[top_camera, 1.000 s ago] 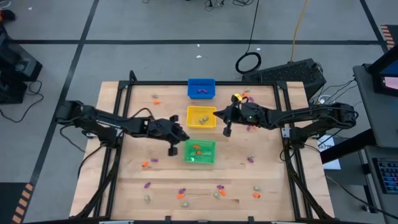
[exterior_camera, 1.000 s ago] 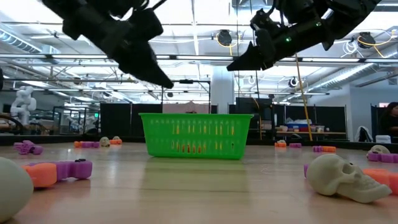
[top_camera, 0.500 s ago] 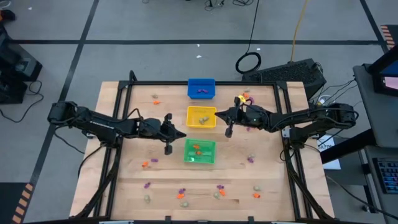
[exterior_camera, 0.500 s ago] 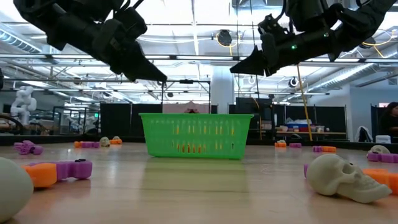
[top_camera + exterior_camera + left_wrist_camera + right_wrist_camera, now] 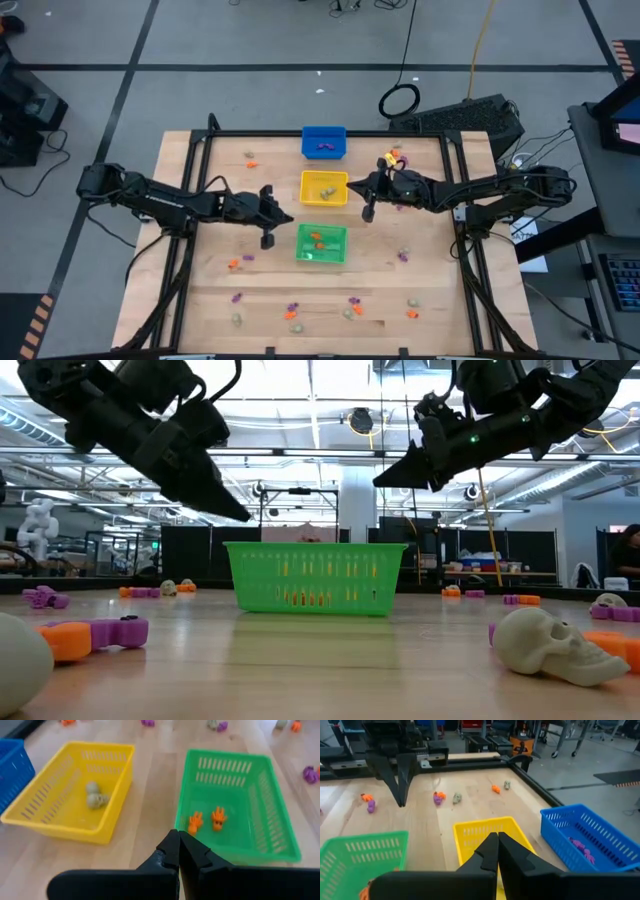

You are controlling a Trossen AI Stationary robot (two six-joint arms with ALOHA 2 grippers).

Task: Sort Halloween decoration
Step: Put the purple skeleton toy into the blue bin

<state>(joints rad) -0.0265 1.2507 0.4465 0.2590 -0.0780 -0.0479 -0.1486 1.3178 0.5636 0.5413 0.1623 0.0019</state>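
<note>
Above the wooden surface (image 5: 200,280), at 9 o'clock of the green plastic mesh bin (image 5: 321,244), the left pincer (image 5: 267,240) is seen pressed shut and empty; the right pincer (image 5: 366,213), likewise shut and empty, hangs at 3 o'clock of the yellow plastic mesh bin (image 5: 324,188). Small orange, purple and pale skull-shaped plastic trinkets (image 5: 290,312) lie scattered toward 6 o'clock, some already binned. They are judged light, rigid and liable to skid; each would best be pinched across its widest middle, from directly above.
</note>
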